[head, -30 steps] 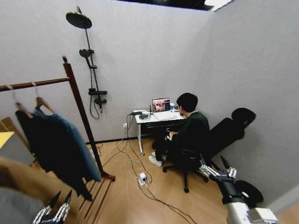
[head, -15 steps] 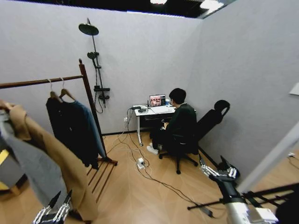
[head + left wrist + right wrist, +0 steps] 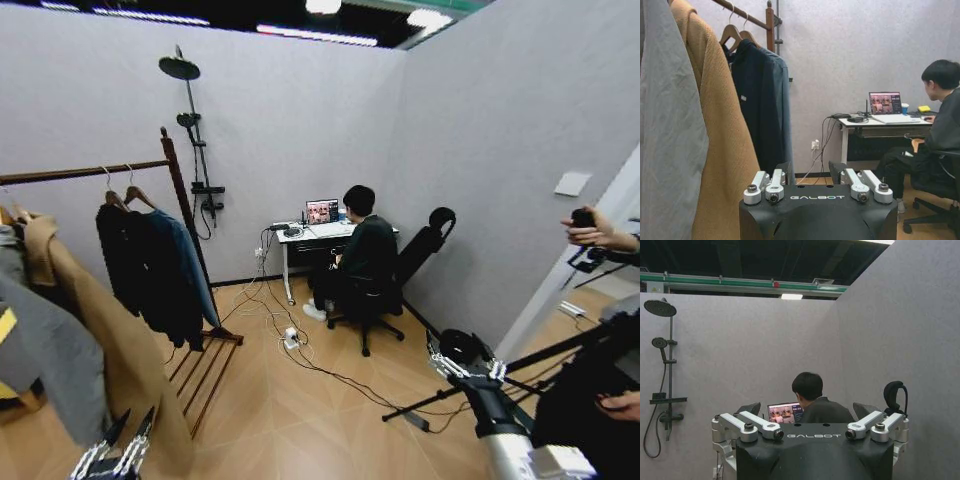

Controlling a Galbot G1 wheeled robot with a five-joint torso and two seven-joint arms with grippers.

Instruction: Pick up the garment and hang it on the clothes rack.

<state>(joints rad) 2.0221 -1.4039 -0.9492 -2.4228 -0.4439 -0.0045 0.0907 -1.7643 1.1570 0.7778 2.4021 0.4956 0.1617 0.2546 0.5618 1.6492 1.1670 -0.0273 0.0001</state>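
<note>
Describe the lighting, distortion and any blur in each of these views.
Head view: wide-angle bending bows the walls; bright ceiling lights glare along the top; the near tan coat looks stretched at the edge. Left wrist view: even light, and the dark teal-blue shirt on its wooden hanger is sharp. Right wrist view: a dark ceiling with one bright strip; the black shower fixture is crisp.

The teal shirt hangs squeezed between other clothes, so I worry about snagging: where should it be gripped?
Judging by its pose, take the wooden hanger at its neck under the hook, coming from the open post side, since the teal shirt is thin and a black garment presses its other side.
</note>
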